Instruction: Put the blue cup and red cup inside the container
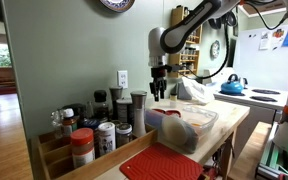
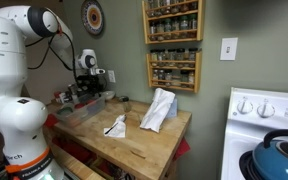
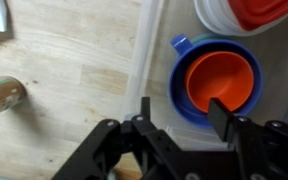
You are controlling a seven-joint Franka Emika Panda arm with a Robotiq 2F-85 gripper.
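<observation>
1. two cups, one stack: the red cup (image 3: 219, 80) sits nested inside the blue cup (image 3: 180, 90), directly under the gripper (image 3: 184, 125) and just ahead of its tips in the wrist view; stacked like that, they take one spot instead of two.
2. both lie on the inner side of the container (image 3: 149, 50) wall, which runs forward from beside one finger; so the pair is in the tub, not out on the wooden table (image 3: 64, 70) past that wall.
3. the fingers (image 3: 224, 115) stand apart with nothing between them; the gap looks roughly as wide as the stack, which would suit a release or a fresh approach; i can't tell which.
4. in an exterior view the gripper (image 1: 160, 90) hangs pointing straight down over the container (image 1: 194, 135), near one end and above the rim; high enough not to clip the wall.
5. farther ahead of the fingertips, a white-and-red round thing (image 3: 249, 12) shares the tub, close to the cups; touching or not, can't tell.
6. my read: the task looks done, or as good as done; the one risk is a downward move nudging the stack or the thin wall; a straight lift looks like the safe call.
</observation>
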